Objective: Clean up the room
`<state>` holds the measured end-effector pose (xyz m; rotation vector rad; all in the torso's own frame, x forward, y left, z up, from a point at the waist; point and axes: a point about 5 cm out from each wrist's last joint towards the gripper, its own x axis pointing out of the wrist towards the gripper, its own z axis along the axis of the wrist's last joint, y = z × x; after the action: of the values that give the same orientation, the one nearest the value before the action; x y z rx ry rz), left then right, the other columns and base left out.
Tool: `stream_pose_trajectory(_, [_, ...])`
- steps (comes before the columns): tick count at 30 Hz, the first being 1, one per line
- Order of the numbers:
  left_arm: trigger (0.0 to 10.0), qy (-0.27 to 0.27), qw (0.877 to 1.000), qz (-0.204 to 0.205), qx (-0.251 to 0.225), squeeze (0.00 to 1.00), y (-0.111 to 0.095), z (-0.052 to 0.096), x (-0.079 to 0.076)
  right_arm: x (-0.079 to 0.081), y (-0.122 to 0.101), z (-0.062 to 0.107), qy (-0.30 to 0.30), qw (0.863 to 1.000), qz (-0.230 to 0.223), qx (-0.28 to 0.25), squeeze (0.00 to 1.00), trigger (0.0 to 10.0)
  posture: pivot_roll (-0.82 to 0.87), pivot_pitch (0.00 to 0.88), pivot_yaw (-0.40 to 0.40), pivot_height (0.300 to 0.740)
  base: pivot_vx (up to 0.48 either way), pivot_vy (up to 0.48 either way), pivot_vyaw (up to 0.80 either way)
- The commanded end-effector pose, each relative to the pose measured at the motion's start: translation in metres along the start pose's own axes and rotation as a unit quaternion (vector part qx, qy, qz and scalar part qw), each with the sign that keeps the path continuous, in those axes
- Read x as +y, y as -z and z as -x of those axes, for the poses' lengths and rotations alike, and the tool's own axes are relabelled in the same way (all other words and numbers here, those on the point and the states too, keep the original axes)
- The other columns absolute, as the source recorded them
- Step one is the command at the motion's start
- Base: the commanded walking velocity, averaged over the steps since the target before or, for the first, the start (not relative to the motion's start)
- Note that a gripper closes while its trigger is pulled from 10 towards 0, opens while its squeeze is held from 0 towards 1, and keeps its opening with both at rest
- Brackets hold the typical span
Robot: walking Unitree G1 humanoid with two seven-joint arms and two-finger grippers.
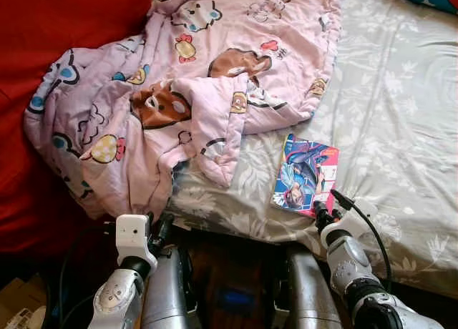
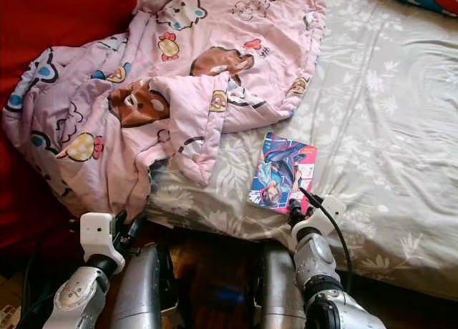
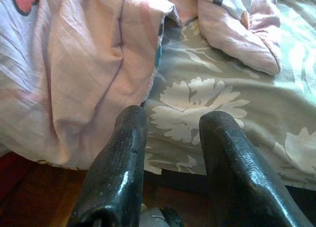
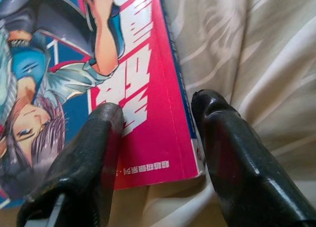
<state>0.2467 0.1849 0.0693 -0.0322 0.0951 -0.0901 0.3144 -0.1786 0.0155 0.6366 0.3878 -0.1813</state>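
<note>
Pink quilted fabric, printed with cartoon bears and rabbits, makes up the blanket [image 1: 193, 79] heaped over the bed [image 1: 401, 121] and spilling off its near edge ahead of the left claw [image 3: 170, 138]. That claw hangs low at the mattress edge, its two black fingers [image 3: 123, 163] parted with a clear gap and nothing between them; the blanket's hanging fold lies just past one finger, and the grey floral sheet [image 3: 207, 94] shows through the gap. Dark wooden floor [image 3: 44, 197] sits below.

Straight ahead of the right claw [image 4: 155, 133] lies a comic book [image 1: 305, 174], flat on the sheet, cover up, with a blue-clad drawn figure and a red band of lettering. The right claw's fingers [image 4: 237, 153] are spread wide and straddle the book's near corner: one finger is over the cover, the other just outside the spine on the sheet. Whether either finger touches the book I cannot tell; the claw has no grip on it. From the head views the book rests just beyond this claw's tips, near the blanket's lower corner but apart from it. Red fabric [image 1: 64, 14] fills the space beyond the blanket on the left claw's side.
</note>
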Motion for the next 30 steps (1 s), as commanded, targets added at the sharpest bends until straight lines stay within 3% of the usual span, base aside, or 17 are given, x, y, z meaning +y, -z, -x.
stream_pose_trajectory(1, [10.0,-0.005,1.000,-0.009,0.017,0.00,0.005,0.006,0.003,-0.006,0.038,0.010,0.005,0.997,-0.031,0.075,0.00,10.0,0.09,0.309,0.035,0.561,0.000,0.000,0.00])
stream_pose_trajectory(11, [10.0,-0.004,1.000,-0.012,0.021,0.00,0.004,0.007,0.004,-0.011,0.053,0.017,0.000,0.988,-0.119,0.099,0.00,10.0,0.10,0.311,0.038,0.561,0.000,0.000,0.00])
stream_pose_trajectory(15, [10.0,-0.005,1.000,-0.014,0.023,0.00,0.005,0.007,0.005,-0.010,0.052,0.017,-0.011,0.987,-0.127,0.096,0.00,10.0,0.10,0.311,0.039,0.561,0.000,0.000,0.00])
stream_pose_trajectory(17, [10.0,-0.005,1.000,-0.015,0.025,0.00,0.005,0.007,0.006,-0.010,0.051,0.017,-0.014,0.987,-0.133,0.091,0.00,9.4,0.10,0.310,0.039,0.561,0.000,0.000,0.00])
stream_pose_trajectory(18, [10.0,-0.005,1.000,-0.015,0.025,0.00,0.005,0.007,0.006,-0.010,0.050,0.017,-0.014,0.987,-0.135,0.088,0.00,0.0,0.10,0.310,0.039,0.561,0.000,0.000,0.00])
stream_pose_trajectory(30, [10.0,-0.006,0.999,-0.015,0.028,0.00,0.006,0.004,0.006,-0.011,0.046,0.015,-0.018,0.987,-0.135,0.079,0.00,0.0,0.10,0.303,0.037,0.561,0.000,0.000,0.00])
